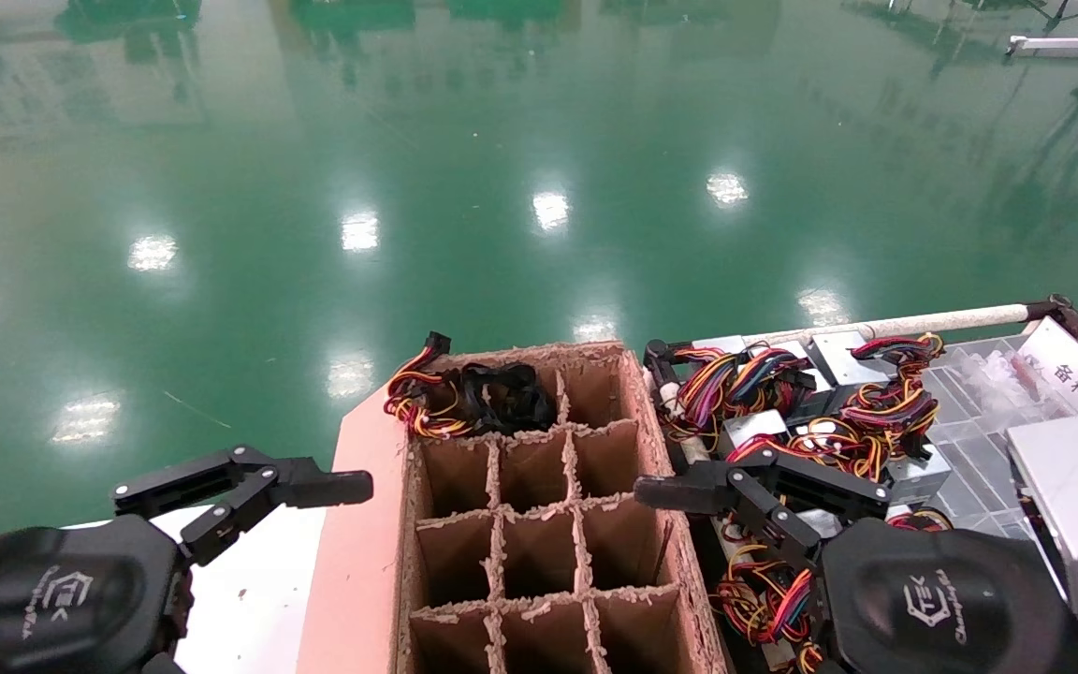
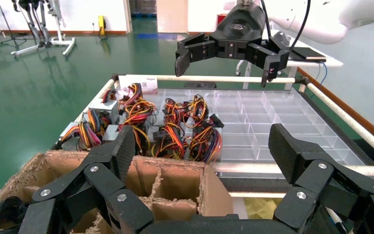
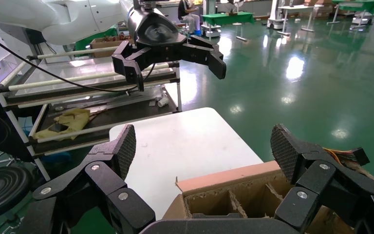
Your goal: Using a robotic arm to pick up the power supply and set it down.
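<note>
Approach step: the right black two-finger gripper (image 1: 689, 491) hovers with fingers wide apart and empty above the silver-grey metal power supplies with red-yellow-black wire bundles (image 1: 810, 402), heaped in the clear plastic divider tray (image 1: 979, 459) beside the brown cardboard partitioned box (image 1: 539, 524). Their pointing and long axes cannot be told. Next it must descend squarely onto one casing. The left gripper (image 1: 249, 491) waits, fingers spread, over the white table (image 1: 258, 580).

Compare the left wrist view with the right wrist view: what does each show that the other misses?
Only the left wrist view shows the power supplies piled in the clear divided tray, with the right gripper open above. Only the right wrist view shows the white table and the left gripper, open. Both show the cardboard divider box, empty-handed fingers framing it.
</note>
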